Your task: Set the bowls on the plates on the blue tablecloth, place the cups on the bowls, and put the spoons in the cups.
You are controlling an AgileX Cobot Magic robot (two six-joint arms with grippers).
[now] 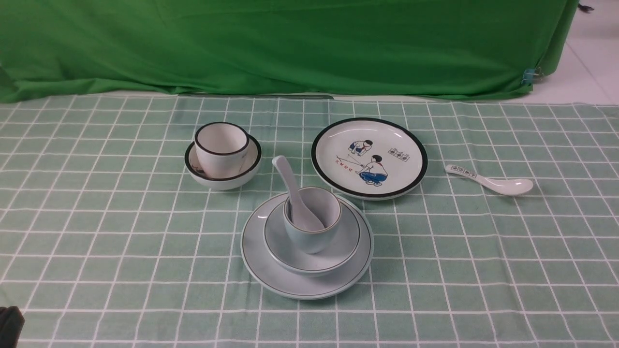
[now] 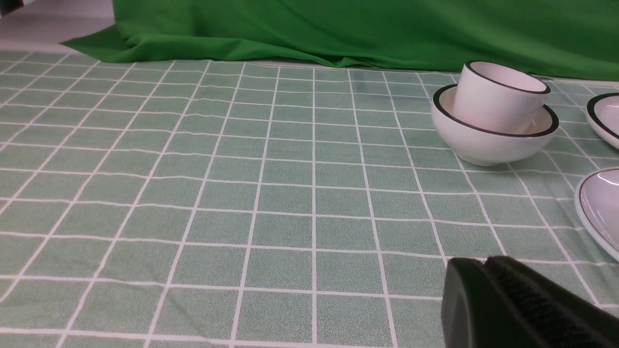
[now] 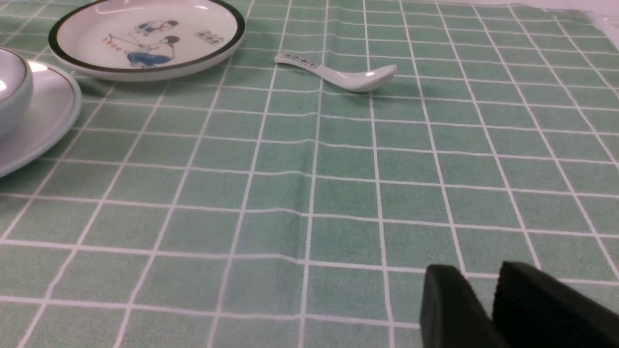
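On the blue tablecloth (image 1: 121, 232) the pale blue plate (image 1: 300, 289) carries the pale blue bowl (image 1: 338, 244). In that bowl stands the blue cup (image 1: 312, 237) with the plain spoon (image 1: 290, 181) leaning in it. The black-rimmed white bowl (image 1: 222, 181) sits directly on the cloth with the white cup (image 1: 220, 145) in it. The cartoon plate (image 1: 338, 140) is bare. The printed spoon (image 1: 488, 180) lies on the cloth to its right. My left gripper (image 2: 485, 261) is shut and empty, low over the cloth, short of the white bowl (image 2: 483, 145). My right gripper (image 3: 478, 270) is open and empty, well short of the printed spoon (image 3: 338, 75).
A bright green backdrop cloth (image 1: 290, 43) hangs along the far edge of the table. A dark part of my left arm (image 1: 9, 324) shows at the near left corner of the front view.
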